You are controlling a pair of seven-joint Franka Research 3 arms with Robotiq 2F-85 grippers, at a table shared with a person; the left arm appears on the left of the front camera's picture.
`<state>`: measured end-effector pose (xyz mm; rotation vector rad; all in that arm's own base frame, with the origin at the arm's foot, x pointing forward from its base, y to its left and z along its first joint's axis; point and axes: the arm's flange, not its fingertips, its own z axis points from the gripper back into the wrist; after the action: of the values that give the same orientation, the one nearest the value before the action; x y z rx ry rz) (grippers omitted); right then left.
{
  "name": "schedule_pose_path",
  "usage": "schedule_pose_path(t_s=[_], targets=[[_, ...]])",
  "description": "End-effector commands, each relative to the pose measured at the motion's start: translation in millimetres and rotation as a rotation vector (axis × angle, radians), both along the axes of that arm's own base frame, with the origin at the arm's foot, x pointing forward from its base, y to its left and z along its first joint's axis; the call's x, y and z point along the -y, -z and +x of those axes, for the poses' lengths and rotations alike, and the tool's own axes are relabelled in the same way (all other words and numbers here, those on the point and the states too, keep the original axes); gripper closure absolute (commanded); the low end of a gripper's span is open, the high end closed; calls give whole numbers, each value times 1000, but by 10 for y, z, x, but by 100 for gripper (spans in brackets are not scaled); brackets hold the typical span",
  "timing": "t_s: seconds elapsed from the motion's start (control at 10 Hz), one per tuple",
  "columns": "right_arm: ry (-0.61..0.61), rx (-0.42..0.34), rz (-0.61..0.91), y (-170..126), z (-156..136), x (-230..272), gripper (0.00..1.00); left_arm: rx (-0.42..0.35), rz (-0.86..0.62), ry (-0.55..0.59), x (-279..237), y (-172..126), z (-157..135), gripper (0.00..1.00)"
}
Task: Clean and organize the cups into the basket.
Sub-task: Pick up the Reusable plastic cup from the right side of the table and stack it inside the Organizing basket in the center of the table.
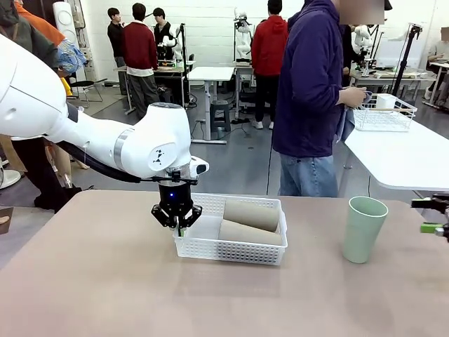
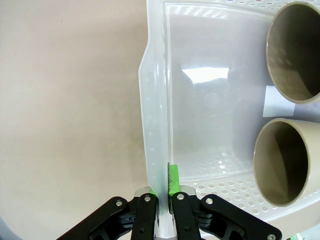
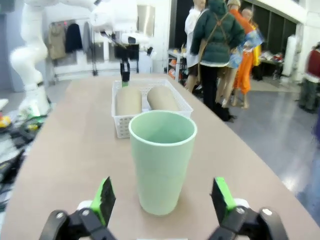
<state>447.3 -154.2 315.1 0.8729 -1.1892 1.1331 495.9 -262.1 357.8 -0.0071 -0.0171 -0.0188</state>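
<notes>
Two tan cups [image 1: 252,213] [image 1: 249,233] lie on their sides in the right half of the white lattice basket [image 1: 231,253] at mid-table. My left gripper [image 1: 179,226] is shut on the basket's left wall. In the left wrist view its fingertips [image 2: 164,192] pinch the rim [image 2: 155,100], and the open mouths of both cups [image 2: 295,55] [image 2: 282,162] face the camera. The mint green cup [image 1: 364,229] stands upright to the basket's right. My right gripper [image 1: 438,216] is open at the right edge. In its wrist view the green cup [image 3: 162,160] stands just beyond the spread fingers [image 3: 162,197], not touching them.
A person in a navy top [image 1: 312,98] stands beyond the far edge. A second white table at the right carries a wire basket [image 1: 384,112]. Bare tabletop [image 1: 105,281] lies in front and to the left of the lattice basket.
</notes>
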Motion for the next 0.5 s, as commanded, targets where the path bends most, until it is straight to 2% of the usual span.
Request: schedule_pose_path(t_s=[0.0, 0.4], targets=[[-39, -8, -77, 288, 116, -251, 0, 5, -2, 0, -6, -20, 9, 100], [-60, -41, -143, 553, 229, -432, 0, 5, -2, 0, -6, -20, 9, 100]])
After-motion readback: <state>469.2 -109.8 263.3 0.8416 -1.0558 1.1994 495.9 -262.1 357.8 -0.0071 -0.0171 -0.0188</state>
